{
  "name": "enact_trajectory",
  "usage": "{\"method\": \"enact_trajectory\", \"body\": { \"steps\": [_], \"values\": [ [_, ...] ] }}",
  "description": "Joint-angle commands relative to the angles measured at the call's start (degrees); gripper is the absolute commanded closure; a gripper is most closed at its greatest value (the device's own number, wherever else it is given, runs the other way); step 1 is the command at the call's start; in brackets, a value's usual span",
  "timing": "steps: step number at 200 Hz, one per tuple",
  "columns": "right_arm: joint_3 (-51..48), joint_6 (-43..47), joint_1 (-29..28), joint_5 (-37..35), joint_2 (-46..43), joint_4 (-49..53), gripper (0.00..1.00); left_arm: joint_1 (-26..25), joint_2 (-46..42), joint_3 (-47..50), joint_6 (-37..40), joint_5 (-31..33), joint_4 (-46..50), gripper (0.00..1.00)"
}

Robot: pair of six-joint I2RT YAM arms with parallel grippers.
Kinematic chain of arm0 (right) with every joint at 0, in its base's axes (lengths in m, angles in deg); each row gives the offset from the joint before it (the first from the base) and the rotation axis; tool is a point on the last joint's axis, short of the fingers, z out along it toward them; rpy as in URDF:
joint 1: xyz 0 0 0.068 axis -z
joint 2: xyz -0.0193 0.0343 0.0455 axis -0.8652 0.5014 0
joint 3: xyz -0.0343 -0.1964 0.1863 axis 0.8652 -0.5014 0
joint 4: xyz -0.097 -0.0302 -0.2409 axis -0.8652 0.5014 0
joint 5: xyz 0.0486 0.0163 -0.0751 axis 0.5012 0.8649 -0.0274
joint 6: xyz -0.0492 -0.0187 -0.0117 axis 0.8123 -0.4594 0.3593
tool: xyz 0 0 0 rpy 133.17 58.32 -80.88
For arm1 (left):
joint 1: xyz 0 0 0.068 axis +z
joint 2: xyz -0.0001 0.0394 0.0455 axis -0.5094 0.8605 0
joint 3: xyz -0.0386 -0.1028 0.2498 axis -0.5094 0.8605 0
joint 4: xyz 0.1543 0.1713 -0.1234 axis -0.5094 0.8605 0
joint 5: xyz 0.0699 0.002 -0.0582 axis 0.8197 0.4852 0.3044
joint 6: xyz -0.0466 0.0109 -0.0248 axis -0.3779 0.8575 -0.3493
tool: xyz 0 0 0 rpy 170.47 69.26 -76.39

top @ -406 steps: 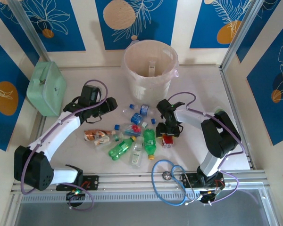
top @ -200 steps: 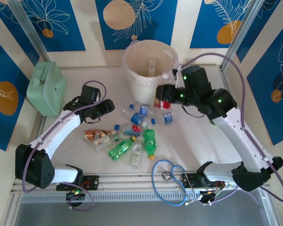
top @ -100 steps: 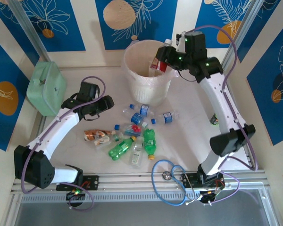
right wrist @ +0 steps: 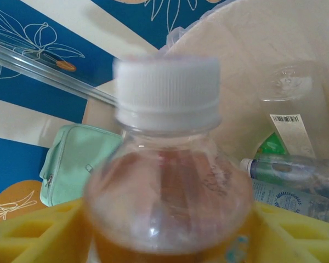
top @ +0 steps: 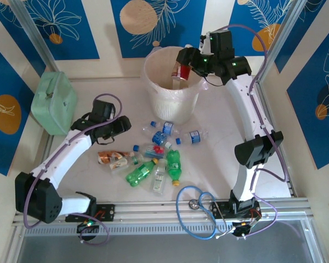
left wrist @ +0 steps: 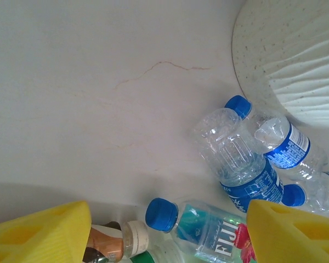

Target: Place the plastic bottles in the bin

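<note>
Over the bin point(top: 156, 90) my right gripper point(top: 185, 61) is shut on a red-labelled, white-capped bottle point(top: 181, 70). In the right wrist view that bottle point(right wrist: 167, 164) is blurred between the yellow pads point(right wrist: 33, 233), with the bin's inside point(right wrist: 274, 49) behind it and other bottles point(right wrist: 296, 175) lying within. On the table lies a heap of plastic bottles point(top: 153, 159), clear with blue caps and green ones point(top: 174, 164). My left gripper point(top: 118, 125) hovers open left of the heap. Between its pads point(left wrist: 44, 233) shows a blue-capped bottle point(left wrist: 203, 233) on the table.
A mint-green case point(top: 54, 101) stands at the far left. A blue cable loop point(top: 194, 211) lies by the near rail. The left wrist view shows the bin's ribbed wall point(left wrist: 296, 55) and bare table point(left wrist: 98, 82).
The right arm carried the red-labelled bottle from beside the bin up over its rim and further in above the opening. The left arm has barely shifted.
</note>
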Motion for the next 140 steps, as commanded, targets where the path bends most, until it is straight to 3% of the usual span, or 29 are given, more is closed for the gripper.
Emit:
{"method": "enact_trajectory", "body": {
  "steps": [1,57,94,140],
  "values": [
    [2.2,0.5,-0.1,-0.2,0.1,2.8,0.26,0.7,-1.9,1.1,1.3,1.6,1.7,0.22],
    [-1.7,3.0,-2.1,-1.0,-5.9,2.9,0.26,0.7,-4.5,1.4,0.6,2.7,4.3,0.16],
    [-14.7,5.9,-8.2,-4.8,-17.7,0.1,0.26,0.1,-8.6,2.5,-1.1,5.2,8.9,0.16],
    [-30.6,5.8,-13.9,-9.6,-30.9,-0.8,0.26,-0.1,-16.3,8.2,-15.3,9.2,14.1,0.08]
  ]
}}
